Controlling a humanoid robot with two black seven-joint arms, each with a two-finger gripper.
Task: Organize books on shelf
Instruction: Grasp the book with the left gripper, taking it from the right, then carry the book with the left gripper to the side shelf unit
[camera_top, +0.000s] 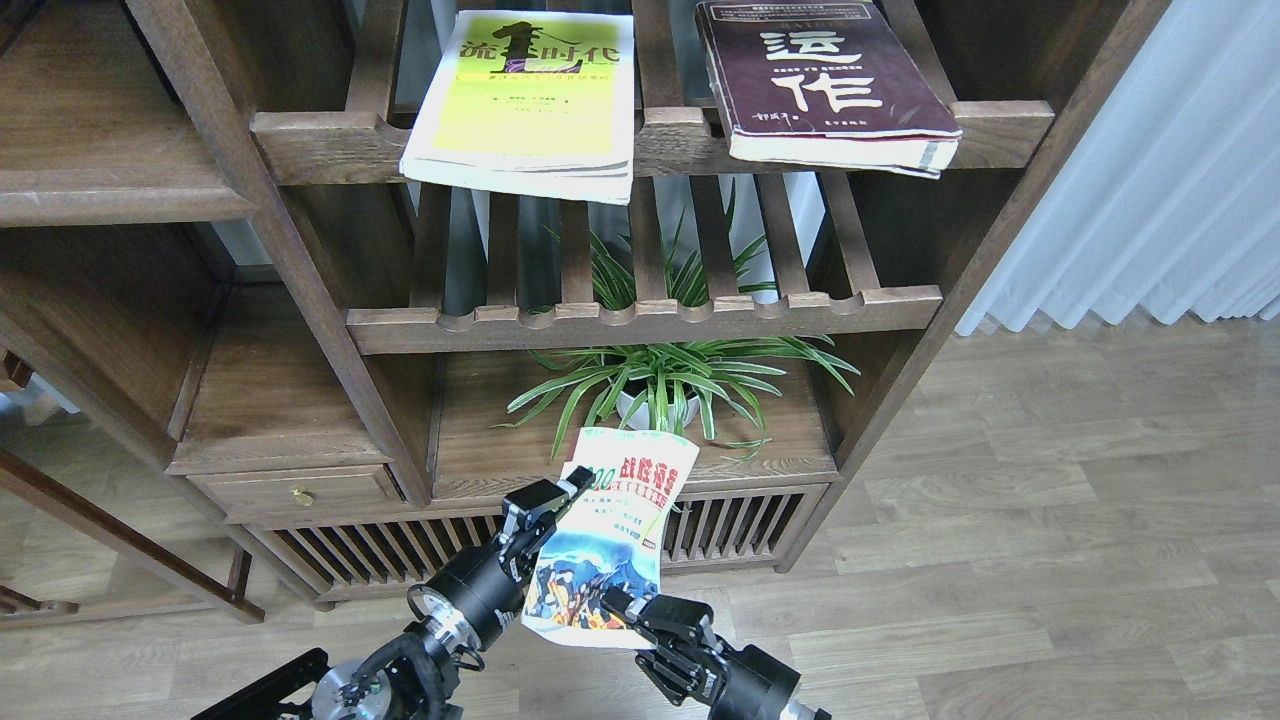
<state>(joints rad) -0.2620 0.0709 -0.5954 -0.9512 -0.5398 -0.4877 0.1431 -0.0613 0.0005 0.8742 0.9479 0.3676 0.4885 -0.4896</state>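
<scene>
The white-green book with a blue photo is held in the air in front of the bookcase's lower part, bent slightly. My left gripper is shut on its left edge. My right gripper is half open on its bottom edge. The yellow-green book lies on the upper slatted rack, left side, overhanging the front rail. The maroon book lies on the same rack, right side, also overhanging. A plain flat board shelf lies below the racks, just behind the held book.
A potted spider plant stands on the plain board and takes up its middle. A second slatted rack sits between it and the upper rack. Plain shelves and a drawer are at the left. A white curtain hangs at the right.
</scene>
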